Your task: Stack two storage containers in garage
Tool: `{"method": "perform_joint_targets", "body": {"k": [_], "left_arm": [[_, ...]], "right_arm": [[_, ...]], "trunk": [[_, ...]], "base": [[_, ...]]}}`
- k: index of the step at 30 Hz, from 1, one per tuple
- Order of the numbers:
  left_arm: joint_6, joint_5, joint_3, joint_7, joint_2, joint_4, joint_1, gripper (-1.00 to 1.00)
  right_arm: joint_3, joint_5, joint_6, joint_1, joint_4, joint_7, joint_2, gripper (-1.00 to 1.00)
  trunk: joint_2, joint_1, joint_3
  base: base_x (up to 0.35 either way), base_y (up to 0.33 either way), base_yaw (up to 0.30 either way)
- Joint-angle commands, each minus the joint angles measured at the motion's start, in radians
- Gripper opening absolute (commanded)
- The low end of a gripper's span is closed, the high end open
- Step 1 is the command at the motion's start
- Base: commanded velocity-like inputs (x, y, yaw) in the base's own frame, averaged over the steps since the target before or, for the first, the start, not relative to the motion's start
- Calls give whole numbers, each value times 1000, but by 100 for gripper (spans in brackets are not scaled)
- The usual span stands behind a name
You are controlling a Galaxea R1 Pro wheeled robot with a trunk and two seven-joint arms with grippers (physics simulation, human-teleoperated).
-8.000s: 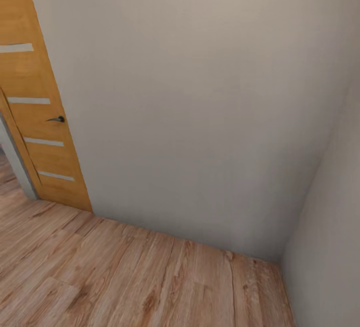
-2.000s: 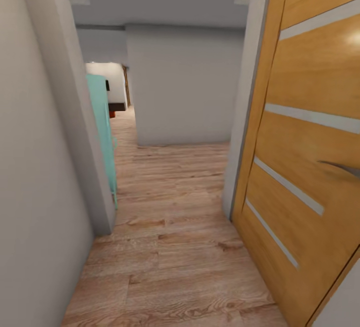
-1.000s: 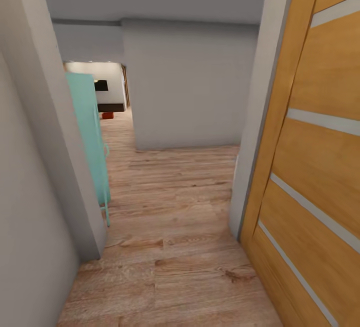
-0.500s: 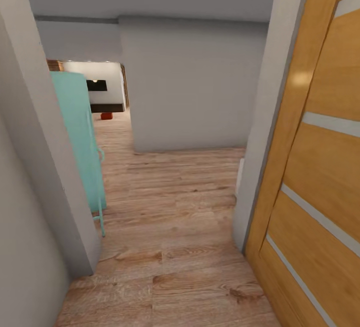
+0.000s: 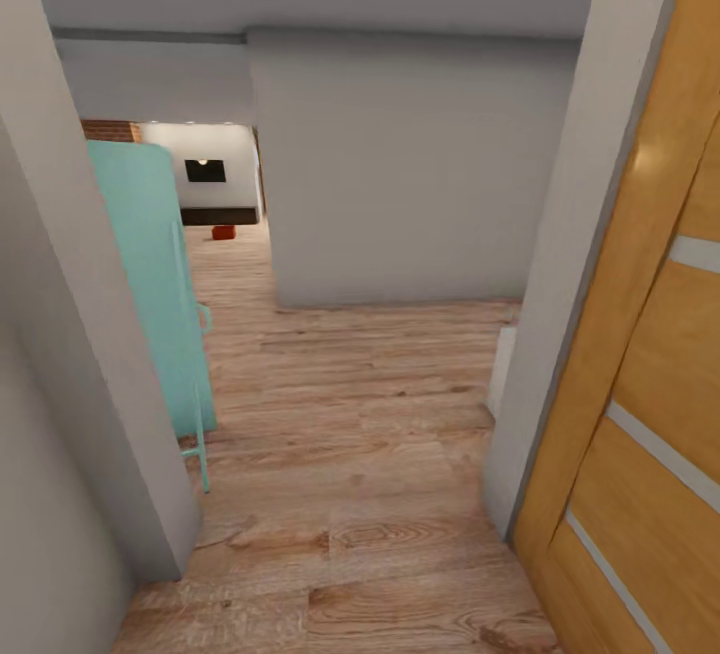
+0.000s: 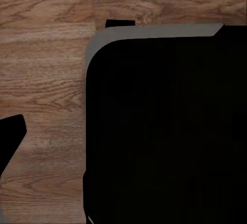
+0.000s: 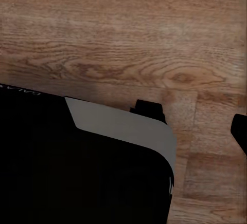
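I am in a doorway on light wood planks, looking toward the living room. Far down the passage a small orange-red storage container (image 5: 223,232) sits on the floor before a long dark low cabinet (image 5: 215,216). A strip of red brick (image 5: 108,130) shows beside it. In the left wrist view, my left gripper (image 6: 67,80) hangs over the planks; a dark fingertip (image 6: 10,136) shows at the frame edge, with nothing held. My right gripper (image 7: 194,120) is likewise empty over the floor, a fingertip (image 7: 240,130) at the edge. Both hang beside my black base (image 6: 164,131).
A grey wall corner (image 5: 110,384) stands close at the left. Behind it is a teal ironing board, standing upright (image 5: 150,284). An open wooden door (image 5: 650,384) and its grey frame (image 5: 560,314) stand close at the right. A grey wall block (image 5: 400,174) faces me, with the passage running left of it.
The view has advanced through the doorway and shifted slightly, so the door and left wall slide outward. The far room with the orange-red container has come more into sight.
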Motion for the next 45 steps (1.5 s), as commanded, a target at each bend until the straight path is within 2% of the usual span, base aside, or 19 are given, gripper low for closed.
{"method": "perform_joint_targets", "body": {"k": [1,22,30,45], "left_arm": [[-2,2,1,1,0,0,0,100],[-2,2,1,0,0,0,0,100],[-2,2,1,0,0,0,0,100],[-2,2,1,0,0,0,0,100]], "right_arm": [[6,-11,-5,-1,3,7,0,100],[5,-14,-5,-1,3,7,0,100],[5,-14,-5,-1,3,7,-1,100],[5,-14,-5,-1,3,8,-1,100]], "trunk": [[0,1,-1],[0,1,-1],[0,1,-1],[0,1,-1]], "base": [[322,0,80],[322,0,8],[322,0,161],[322,0,9]]}}
